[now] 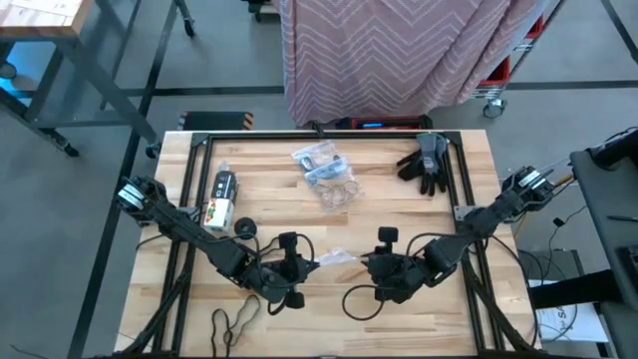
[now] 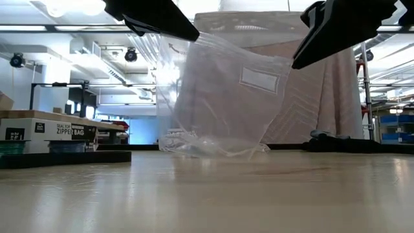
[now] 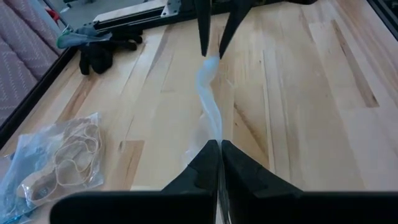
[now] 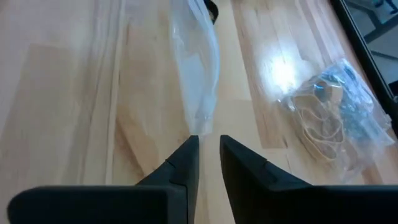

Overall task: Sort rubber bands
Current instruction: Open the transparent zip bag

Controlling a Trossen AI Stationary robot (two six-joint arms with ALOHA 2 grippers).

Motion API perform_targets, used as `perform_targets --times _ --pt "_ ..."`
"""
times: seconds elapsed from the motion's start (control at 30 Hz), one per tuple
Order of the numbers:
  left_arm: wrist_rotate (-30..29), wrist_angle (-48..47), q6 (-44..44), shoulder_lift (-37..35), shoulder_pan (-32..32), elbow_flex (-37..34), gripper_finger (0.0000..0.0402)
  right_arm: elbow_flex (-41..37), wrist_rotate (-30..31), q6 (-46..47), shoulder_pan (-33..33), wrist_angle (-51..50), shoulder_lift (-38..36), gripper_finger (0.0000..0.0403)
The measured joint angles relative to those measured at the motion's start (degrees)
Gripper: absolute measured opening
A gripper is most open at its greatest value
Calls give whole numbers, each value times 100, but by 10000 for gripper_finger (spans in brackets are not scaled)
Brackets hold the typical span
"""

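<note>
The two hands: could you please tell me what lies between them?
A clear plastic bag stretches between the left hand and the right hand, clearest in the low view.
</note>
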Motion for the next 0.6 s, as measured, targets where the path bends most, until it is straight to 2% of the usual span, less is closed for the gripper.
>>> perform_targets --times 0.3,0.6 --pt "0 2 0 0 0 0 0 0 -186 -60 0 86 139 73" --pt "0 2 -1 0 0 0 0 0 -492 -100 2 76 113 51"
